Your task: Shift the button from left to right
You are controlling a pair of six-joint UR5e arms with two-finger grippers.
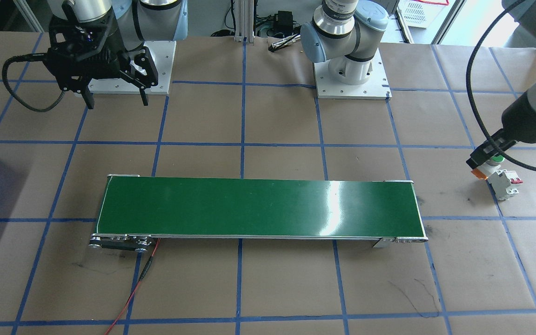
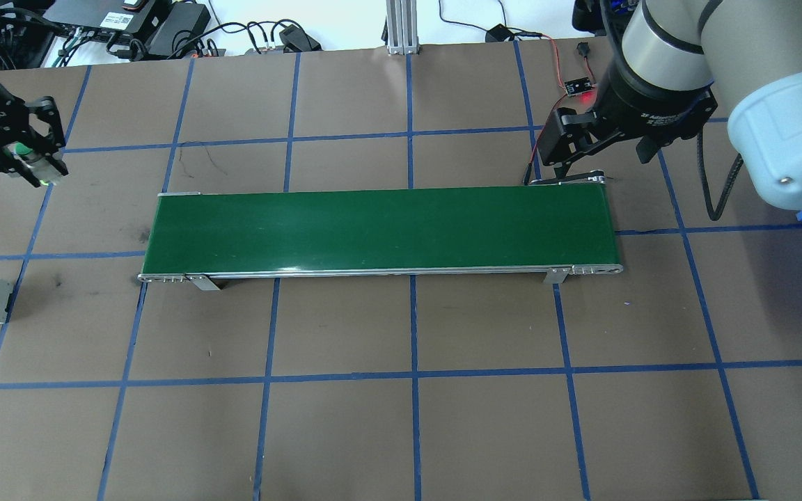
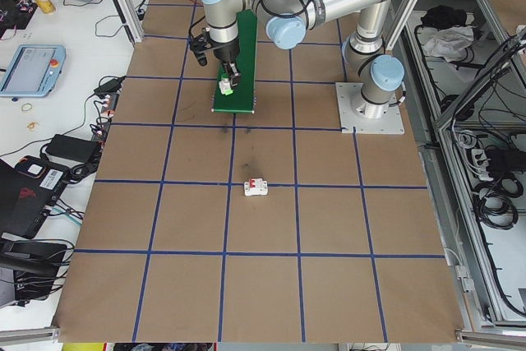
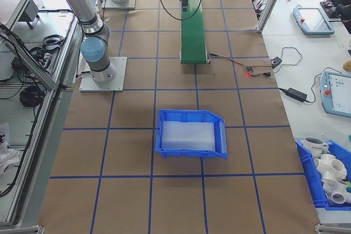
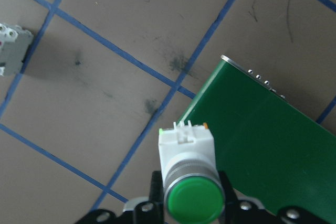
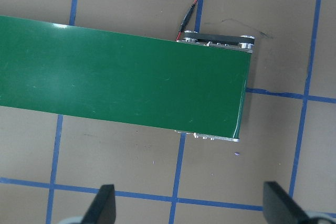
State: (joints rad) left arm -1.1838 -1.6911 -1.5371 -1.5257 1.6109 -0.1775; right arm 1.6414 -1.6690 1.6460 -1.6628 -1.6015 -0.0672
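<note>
We see the button (image 5: pixel 190 174) clamped between the fingers of the left tool (image 5: pixel 189 208), held in the air above the brown tabletop (image 2: pixel 401 390) just off the left end of the green belt (image 2: pixel 380 229). Its long axis runs out along the fingers, white base outward, green cap toward the wrist. Our right tool (image 6: pixel 189 203) hangs spread wide with nothing in it above the belt's other end.

Brown table (image 2: pixel 345 431), blue tape grid (image 2: pixel 413 376).
</note>
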